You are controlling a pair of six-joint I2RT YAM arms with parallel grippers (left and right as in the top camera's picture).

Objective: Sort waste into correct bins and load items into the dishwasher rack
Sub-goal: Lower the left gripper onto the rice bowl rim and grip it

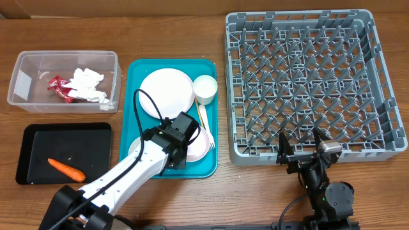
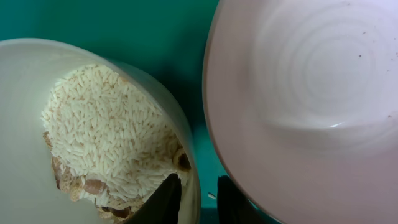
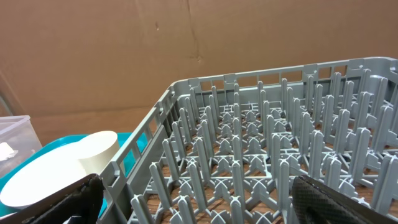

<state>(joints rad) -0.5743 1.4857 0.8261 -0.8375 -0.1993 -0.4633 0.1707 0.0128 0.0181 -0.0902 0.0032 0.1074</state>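
Steeply downturned, the left claw (image 2: 198, 200) sits narrowly parted astride the rice bowl (image 2: 25, 137); right claw (image 3: 208, 199) gapes wide.

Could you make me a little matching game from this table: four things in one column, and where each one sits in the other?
Things:
1. carrot
2. napkins
3. cup
4. rice

Places:
A. standing on the teal tray
B. in a bowl
C. on the black tray
D. in the clear tub

Pairs: 1-C, 2-D, 3-A, 4-B
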